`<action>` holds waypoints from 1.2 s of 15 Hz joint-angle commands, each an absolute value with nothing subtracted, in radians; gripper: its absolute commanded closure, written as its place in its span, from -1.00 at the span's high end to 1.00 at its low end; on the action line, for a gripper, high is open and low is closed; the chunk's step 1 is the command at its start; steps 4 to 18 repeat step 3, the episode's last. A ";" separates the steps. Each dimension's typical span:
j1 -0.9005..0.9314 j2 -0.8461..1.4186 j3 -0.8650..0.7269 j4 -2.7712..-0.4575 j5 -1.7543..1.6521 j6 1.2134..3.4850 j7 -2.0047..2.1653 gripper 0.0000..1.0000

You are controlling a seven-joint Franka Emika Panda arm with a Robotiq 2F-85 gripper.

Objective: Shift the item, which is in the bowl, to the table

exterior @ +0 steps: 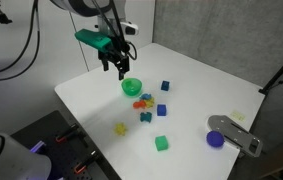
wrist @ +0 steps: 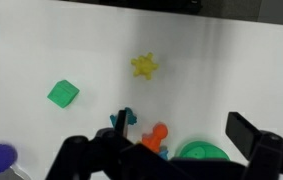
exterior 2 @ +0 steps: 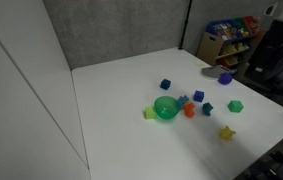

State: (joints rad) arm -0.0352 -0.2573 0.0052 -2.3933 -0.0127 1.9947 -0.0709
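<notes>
The bright-green bowl stands near the middle of the white table. It shows in both exterior views and at the bottom edge of the wrist view. I cannot make out a blue item inside the bowl in any view. My gripper hangs open and empty well above the table, off to one side of the bowl. In the wrist view its two fingers are spread wide with nothing between them. The arm is out of one exterior view.
Small blocks lie around the bowl: an orange piece, a teal one, blue ones, a yellow star piece, a green cube and a purple round piece. A grey tool lies near the table edge.
</notes>
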 commanded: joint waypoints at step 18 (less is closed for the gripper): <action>-0.025 -0.291 -0.004 -2.411 -0.016 1.993 -0.061 1.00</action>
